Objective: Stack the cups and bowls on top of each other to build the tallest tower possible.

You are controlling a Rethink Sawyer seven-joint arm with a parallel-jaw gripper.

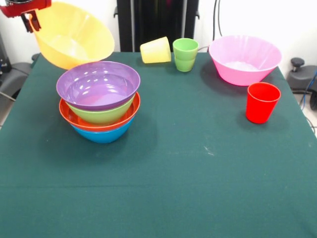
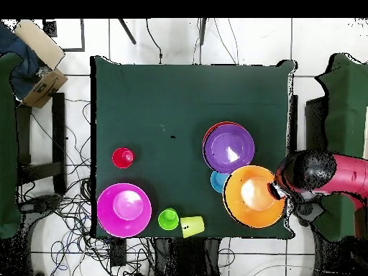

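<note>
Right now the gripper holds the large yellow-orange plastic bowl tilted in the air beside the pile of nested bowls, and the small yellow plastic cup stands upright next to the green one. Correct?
Not quite: the small yellow plastic cup lies on its side, as the front view shows. The rest holds: the gripper holds the large yellow-orange plastic bowl tilted beside the pile of nested bowls.
</note>
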